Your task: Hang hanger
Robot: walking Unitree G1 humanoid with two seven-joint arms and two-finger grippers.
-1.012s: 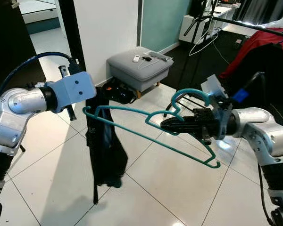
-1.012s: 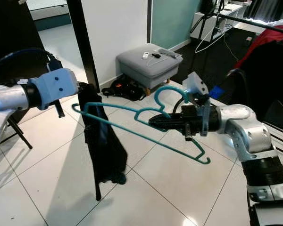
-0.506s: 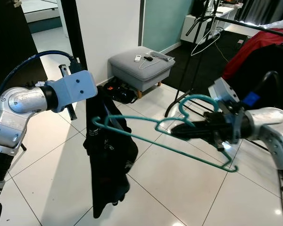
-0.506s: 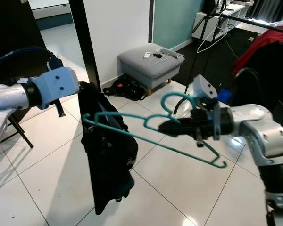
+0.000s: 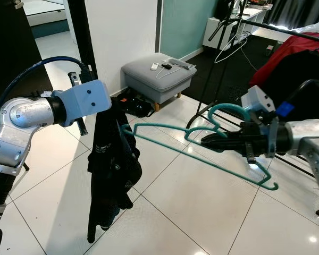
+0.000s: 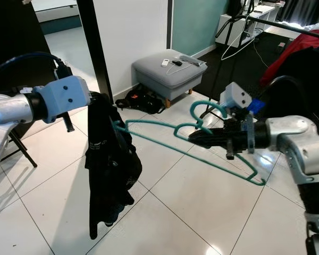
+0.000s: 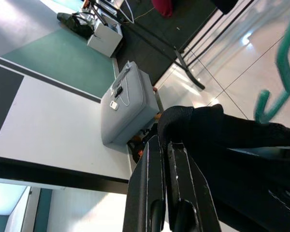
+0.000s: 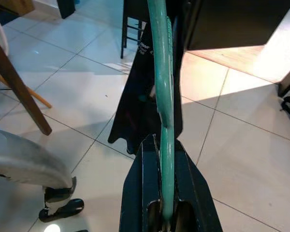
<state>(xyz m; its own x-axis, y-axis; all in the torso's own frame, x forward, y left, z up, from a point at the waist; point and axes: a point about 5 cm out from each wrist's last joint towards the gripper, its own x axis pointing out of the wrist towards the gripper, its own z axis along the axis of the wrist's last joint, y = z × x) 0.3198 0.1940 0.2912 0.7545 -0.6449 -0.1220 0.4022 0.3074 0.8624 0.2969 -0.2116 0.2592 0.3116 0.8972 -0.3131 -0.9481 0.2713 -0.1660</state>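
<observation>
Above a white tiled floor (image 5: 181, 212), the right gripper (image 5: 210, 141) clamps a teal hanger (image 5: 202, 151), whose far end reaches the black garment (image 5: 109, 170) pinched by the left gripper (image 7: 165, 145) at 9 o'clock. At 12 o'clock stands a grey ottoman (image 5: 157, 74).

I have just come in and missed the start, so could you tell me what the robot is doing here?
The robot is putting a black garment onto a teal hanger. Its left claw is shut on the garment's top edge, holding it up above the tiled floor. Its right claw is shut on the hanger, near the hook, and points the hanger's far end into the garment. The hanger is not yet hung anywhere.
</observation>
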